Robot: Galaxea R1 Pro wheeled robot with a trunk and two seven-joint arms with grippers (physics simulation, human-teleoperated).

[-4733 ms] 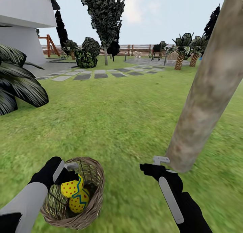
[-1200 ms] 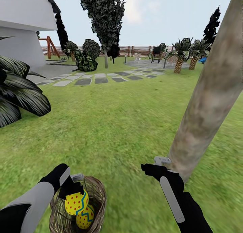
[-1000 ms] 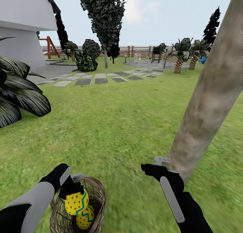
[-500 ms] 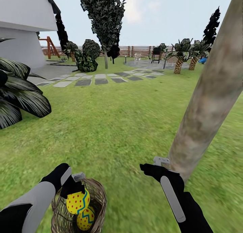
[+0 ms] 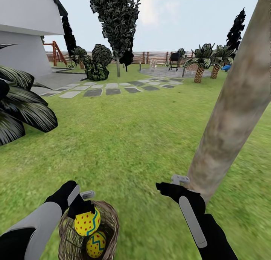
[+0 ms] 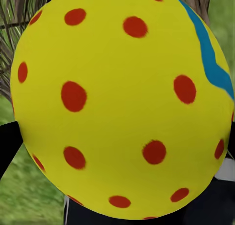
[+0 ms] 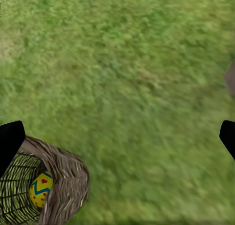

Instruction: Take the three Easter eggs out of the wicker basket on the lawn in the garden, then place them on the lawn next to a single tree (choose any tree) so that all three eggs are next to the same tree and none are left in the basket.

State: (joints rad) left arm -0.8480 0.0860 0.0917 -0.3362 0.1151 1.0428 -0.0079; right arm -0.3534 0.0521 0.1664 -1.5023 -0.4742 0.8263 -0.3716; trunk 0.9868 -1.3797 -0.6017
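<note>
In the head view my left gripper (image 5: 86,210) is shut on a yellow, red-dotted Easter egg (image 5: 87,222) with a blue zigzag, held just above the wicker basket (image 5: 113,224) on the lawn (image 5: 128,139). A second egg (image 5: 96,244) lies inside the basket. The held egg (image 6: 122,102) is very close to the left wrist camera. My right gripper (image 5: 175,182) is open and empty, low over the grass beside the foot of the tree (image 5: 229,117). The right wrist view looks down on the basket (image 7: 66,183) with an egg (image 7: 40,188) in it.
A dark palm (image 5: 22,109) spreads at the left. Across open grass lies a grey stepping-stone path (image 5: 113,88), with a white house (image 5: 26,30), conifers (image 5: 116,22), palms (image 5: 205,58) and a slat fence (image 5: 150,56) at the back.
My left gripper has lifted the egg from deep in the basket up to its rim. The head view has shifted a little. The right arm has stayed by the trunk.
</note>
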